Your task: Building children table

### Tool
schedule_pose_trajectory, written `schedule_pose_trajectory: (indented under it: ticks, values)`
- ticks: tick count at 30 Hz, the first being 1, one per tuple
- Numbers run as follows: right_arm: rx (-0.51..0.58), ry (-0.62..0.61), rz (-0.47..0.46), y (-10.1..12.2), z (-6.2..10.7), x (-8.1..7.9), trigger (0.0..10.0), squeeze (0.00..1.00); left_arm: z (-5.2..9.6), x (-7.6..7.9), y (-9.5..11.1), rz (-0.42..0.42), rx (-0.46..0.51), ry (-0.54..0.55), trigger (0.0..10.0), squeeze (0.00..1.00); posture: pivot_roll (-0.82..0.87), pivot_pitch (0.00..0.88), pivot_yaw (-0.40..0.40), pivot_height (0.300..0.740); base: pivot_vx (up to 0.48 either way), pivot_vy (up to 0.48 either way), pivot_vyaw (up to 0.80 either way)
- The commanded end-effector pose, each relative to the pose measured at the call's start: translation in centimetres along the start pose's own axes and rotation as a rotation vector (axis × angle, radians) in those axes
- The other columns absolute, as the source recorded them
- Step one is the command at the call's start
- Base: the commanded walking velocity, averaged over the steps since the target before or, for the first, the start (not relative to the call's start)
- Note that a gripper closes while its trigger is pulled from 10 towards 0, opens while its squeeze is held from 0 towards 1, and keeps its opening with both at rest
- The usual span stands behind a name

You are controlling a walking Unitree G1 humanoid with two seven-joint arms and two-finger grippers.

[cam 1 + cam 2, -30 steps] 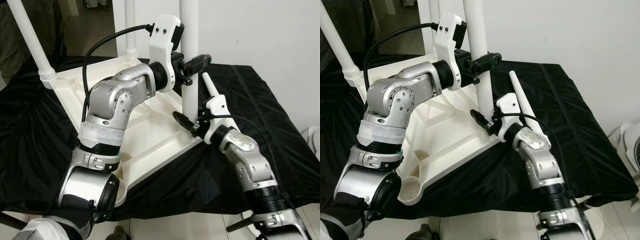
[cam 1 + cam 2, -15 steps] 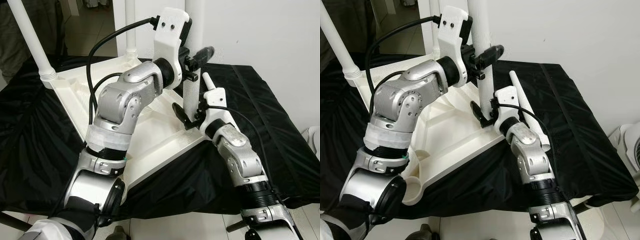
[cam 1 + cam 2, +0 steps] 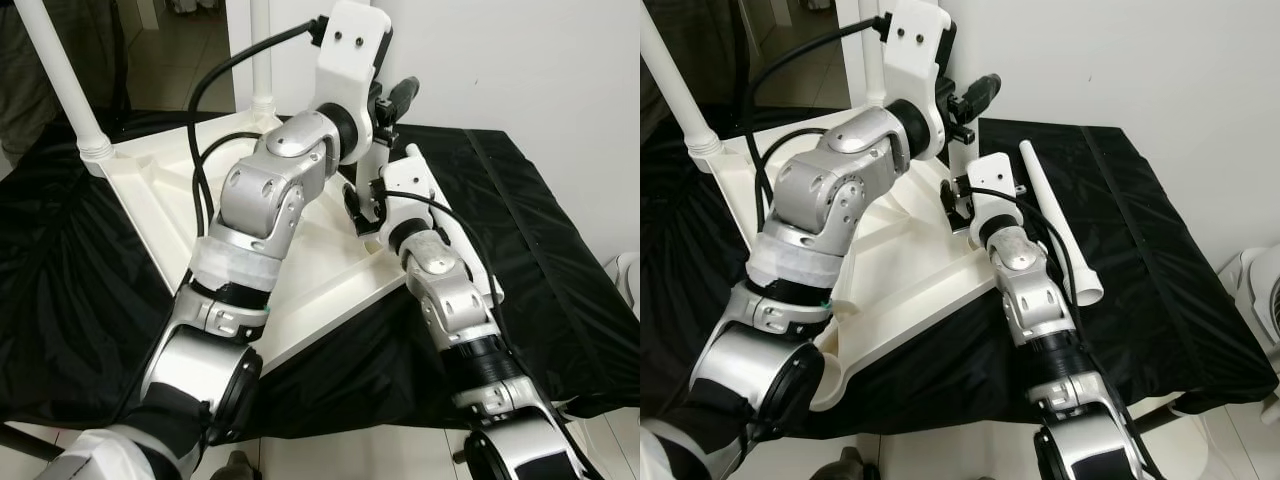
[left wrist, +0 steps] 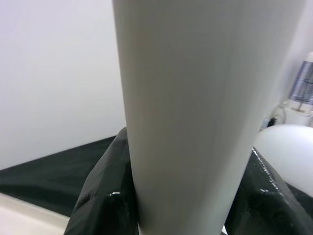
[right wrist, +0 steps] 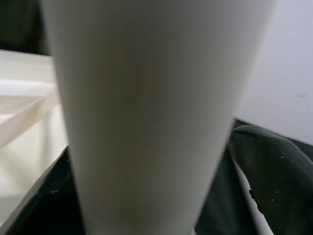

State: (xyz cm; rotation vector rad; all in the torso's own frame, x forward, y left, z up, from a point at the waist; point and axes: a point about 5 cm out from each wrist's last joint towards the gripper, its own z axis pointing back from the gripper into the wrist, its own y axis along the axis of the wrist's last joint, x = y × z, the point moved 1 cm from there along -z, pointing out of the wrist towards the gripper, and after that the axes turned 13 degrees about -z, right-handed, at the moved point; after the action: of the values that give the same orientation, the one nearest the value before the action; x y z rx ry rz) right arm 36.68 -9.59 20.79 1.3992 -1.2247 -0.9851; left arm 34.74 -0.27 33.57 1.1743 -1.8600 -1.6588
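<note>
Upper left of head view: white leg [image 3: 62,82] already standing upright in far-left corner of upturned white tabletop [image 3: 160,195], w/ second upright leg [image 3: 261,55] further back, top centre. Tabletop lies underside up on black cloth [image 3: 60,270] covering the work surface; ribs and corner sockets visible, near-left corner socket [image 3: 830,372] at lower left of right eye view still open.

Centre: left arm [image 3: 265,200] crosses diagonally from lower left to upper centre, blocking much of tabletop's middle. Left gripper [image 3: 385,108] at top centre, fingers [image 4: 105,196] clamped either side of the upright white leg [image 4: 195,98] being fitted — wrist view shows black pads pressed on both flanks of the tube. In head views that leg mostly hidden behind white wrist housing and the two arms.

Just below: right gripper [image 3: 362,212] low on same leg, near tabletop's right corner; black fingers [image 5: 269,181] sit either side of the tube [image 5: 146,112] in wrist view, open around it. Right arm [image 3: 455,310] runs down to lower right over tabletop edge and cloth.

Right of centre: loose white leg [image 3: 1058,225] lying flat on cloth, just beside right arm, wider open end toward frame bottom. White wall [image 3: 520,60] behind; white appliance [image 3: 1258,285] at far right edge, partly cut off.
</note>
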Motion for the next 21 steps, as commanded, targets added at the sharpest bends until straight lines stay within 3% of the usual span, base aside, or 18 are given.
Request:
schedule_pose_trajectory:
  ticks: [1,9,18,19,20,21]
  values:
    - [0.046,-0.088,0.016,0.3,-0.2,0.6,10.0,0.0,-0.2,-0.7,0.7,-0.009,-0.009,0.147,10.0,0.0,0.08,0.0,-0.041,0.74,0.0,0.0,0.0]
    - [0.085,-0.198,0.032,-0.3,-0.1,-0.2,10.0,0.0,-0.5,-0.4,1.2,0.0,0.007,0.155,10.0,0.0,0.09,0.0,-0.047,0.74,0.0,0.0,0.0]
    - [0.079,-0.197,0.034,-0.7,-0.2,-0.8,10.0,0.0,-0.7,-0.3,1.4,0.003,0.012,0.152,10.0,0.0,0.09,0.0,-0.051,0.74,0.0,0.0,0.0]
    - [0.078,-0.198,0.033,-0.8,-0.2,-0.9,4.8,0.0,-0.7,-0.3,1.4,0.004,0.014,0.15,10.0,0.0,0.1,0.0,-0.052,0.74,0.0,0.0,0.0]
    - [0.082,-0.201,0.033,-0.9,-0.3,-1.0,1.5,0.0,-0.7,-0.3,1.5,0.006,0.015,0.15,10.0,0.0,0.1,0.0,-0.054,0.74,0.0,0.0,0.0]
    - [0.082,-0.201,0.033,-0.9,-0.3,-1.0,1.5,0.0,-0.7,-0.3,1.5,0.006,0.015,0.15,10.0,0.0,0.1,0.0,-0.054,0.74,0.0,0.0,0.0]
